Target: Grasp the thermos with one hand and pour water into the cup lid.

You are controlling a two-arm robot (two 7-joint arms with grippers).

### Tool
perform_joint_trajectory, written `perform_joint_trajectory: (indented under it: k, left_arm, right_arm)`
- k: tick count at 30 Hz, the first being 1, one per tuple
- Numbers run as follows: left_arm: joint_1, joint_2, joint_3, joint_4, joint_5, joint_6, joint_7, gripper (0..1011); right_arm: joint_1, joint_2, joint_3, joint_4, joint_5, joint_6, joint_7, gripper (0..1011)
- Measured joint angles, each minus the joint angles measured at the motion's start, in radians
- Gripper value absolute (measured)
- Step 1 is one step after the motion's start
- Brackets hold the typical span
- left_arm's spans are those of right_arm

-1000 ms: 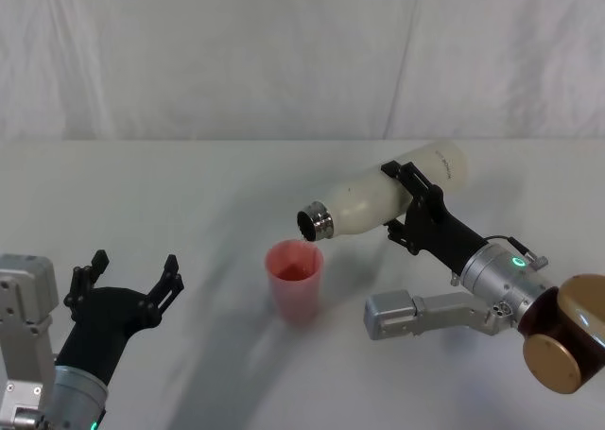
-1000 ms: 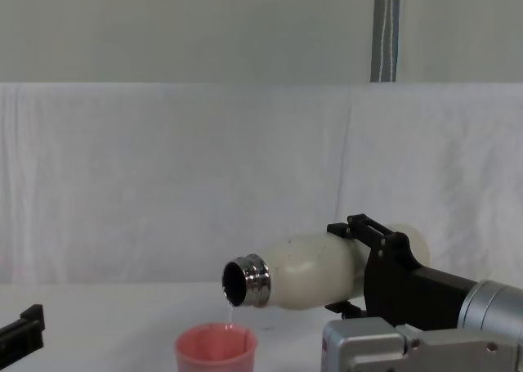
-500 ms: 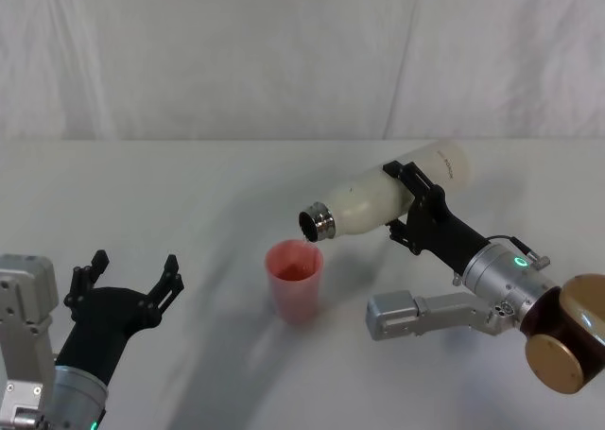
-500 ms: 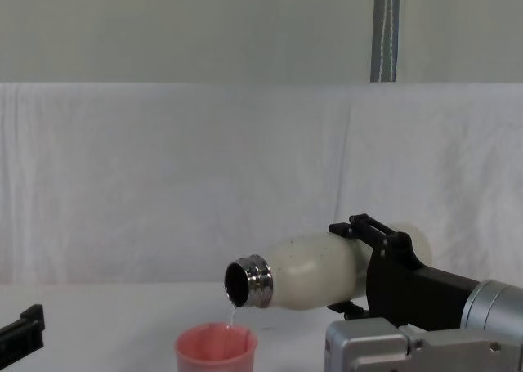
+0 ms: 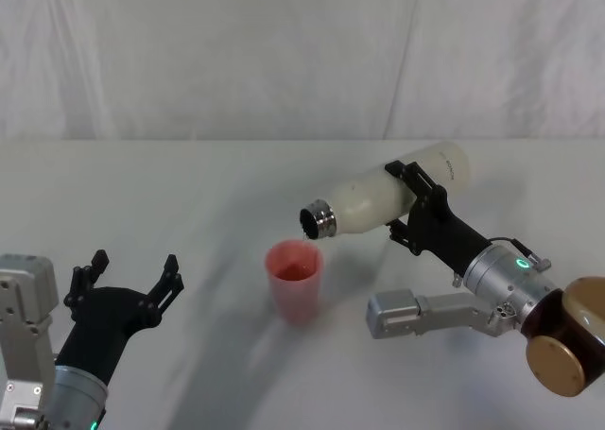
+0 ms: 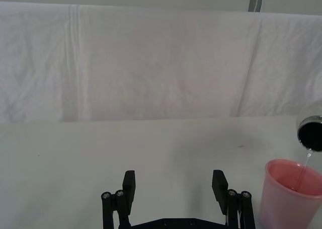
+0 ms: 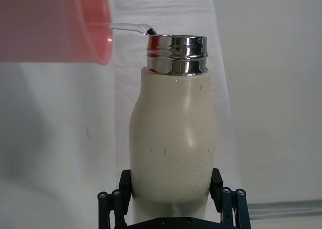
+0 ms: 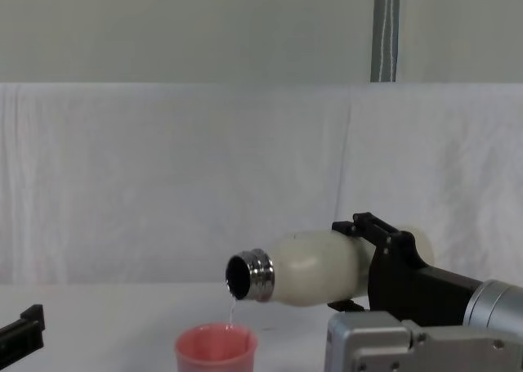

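The right gripper [image 5: 416, 203] is clamped around the body of the thermos [image 5: 383, 201] and holds it tipped almost level above the table — its long axis runs from the gripper toward the robot's left, steel neck lowest. That mouth hangs just above the far rim of the cup lid [image 5: 294, 281], which stands upright on the table below, and a thin stream of water [image 8: 232, 311] falls from it into the cup. The pour turns on this mouth-over-rim alignment. The left gripper [image 5: 123, 288] rests idle, fingers spread — well apart from the cup, holding nothing
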Motion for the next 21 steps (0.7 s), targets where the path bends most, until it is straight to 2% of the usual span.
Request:
perform_joint_trajectory:
  k: [5,9,12,16,21]
  left_arm:
    - [0.0,0.0,0.0,0.0,0.0,0.0,0.0,1001]
    - [0.0,0.0,0.0,0.0,0.0,0.0,0.0,1001]
    - [0.0,0.0,0.0,0.0,0.0,0.0,0.0,1001]
    - [0.0,0.0,0.0,0.0,0.0,0.0,0.0,1001]
    - [0.0,0.0,0.0,0.0,0.0,0.0,0.0,1001]
  right_arm:
    - [-0.017,-0.007,0.02,-0.016,0.042,-0.003,0.015,952]
    - [-0.049,-0.021,0.058,-0.047,0.114,-0.007,0.048,952]
    - [-0.064,-0.027,0.075,-0.063,0.145,-0.009,0.06,952]
    - [-0.095,-0.037,0.113,-0.101,0.211,-0.016,0.089,952]
    - [-0.122,-0.043,0.145,-0.142,0.261,-0.019,0.118,953]
